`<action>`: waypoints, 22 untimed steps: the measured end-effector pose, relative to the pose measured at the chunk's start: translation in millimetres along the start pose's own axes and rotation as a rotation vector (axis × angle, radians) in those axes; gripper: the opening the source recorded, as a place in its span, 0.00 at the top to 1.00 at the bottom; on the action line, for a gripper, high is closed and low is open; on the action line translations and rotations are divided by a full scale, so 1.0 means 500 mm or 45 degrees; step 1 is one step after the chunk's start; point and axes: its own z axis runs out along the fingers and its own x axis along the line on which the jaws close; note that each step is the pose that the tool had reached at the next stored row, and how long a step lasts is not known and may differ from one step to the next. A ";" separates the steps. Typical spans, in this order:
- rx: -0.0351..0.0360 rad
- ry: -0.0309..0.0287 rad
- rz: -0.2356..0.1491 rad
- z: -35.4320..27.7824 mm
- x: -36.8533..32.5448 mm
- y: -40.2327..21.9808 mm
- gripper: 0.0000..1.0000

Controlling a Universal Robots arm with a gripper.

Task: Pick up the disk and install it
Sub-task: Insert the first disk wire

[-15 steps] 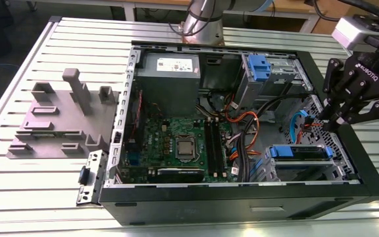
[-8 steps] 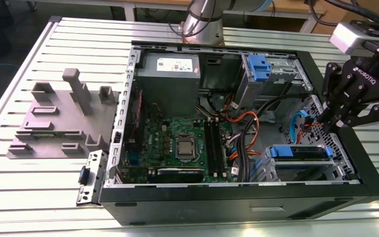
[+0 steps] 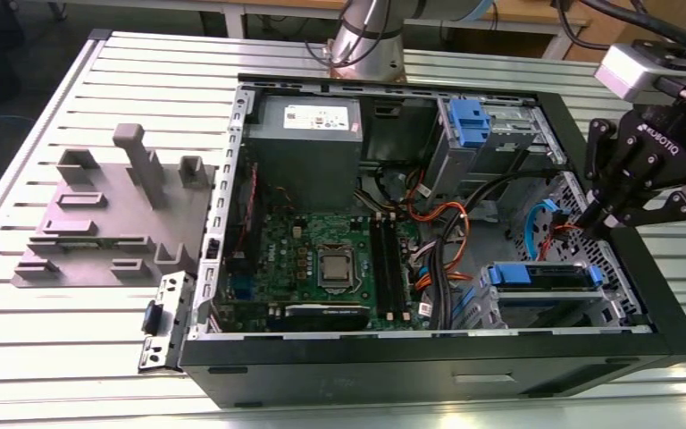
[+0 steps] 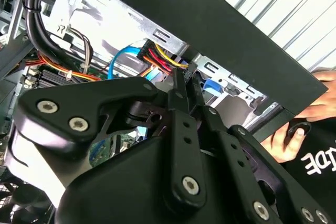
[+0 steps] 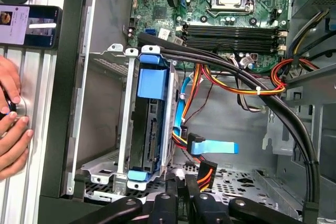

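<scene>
The disk [image 5: 148, 129] stands on edge inside the metal drive cage [image 5: 122, 129] of the open computer case. Blue carrier tabs show at both of its ends. In the exterior view the disk [image 3: 541, 275] sits in the cage at the case's near right corner. My gripper [image 3: 584, 220] hangs just beyond that cage, over the case's right side. Its fingers [image 5: 169, 199] are shut on part of a power cable. They sit close to a black power connector [image 5: 207, 171] with red and orange wires. In the second wrist view the gripper [image 4: 187, 80] points at the same cable bundle [image 4: 157, 59].
A blue flat cable [image 5: 212, 147] and thick black cables [image 5: 294, 124] cross the case near the fingers. The motherboard [image 3: 325, 259] and grey power supply [image 3: 307, 121] fill the left half. A second blue carrier [image 3: 468, 116] sits in the far bay. A person's hands [image 5: 10, 129] rest outside the case wall. A grey fixture [image 3: 104, 214] lies on the table.
</scene>
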 end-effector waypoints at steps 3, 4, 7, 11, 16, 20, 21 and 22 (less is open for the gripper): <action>0.0004 -0.0004 -0.001 0.001 0.000 0.006 0.82; 0.0011 0.0000 -0.002 0.001 0.000 0.010 0.82; 0.0034 0.0014 -0.005 0.001 0.000 0.020 0.82; 0.0187 0.0046 -0.012 0.002 0.002 0.026 0.82; 0.0559 0.0076 -0.014 0.006 0.007 0.030 0.82; 0.0875 0.0080 -0.010 0.009 0.007 0.043 0.82; 0.0941 0.0086 -0.009 0.010 0.007 0.047 0.82; 0.1008 0.0089 -0.008 0.010 0.007 0.050 0.82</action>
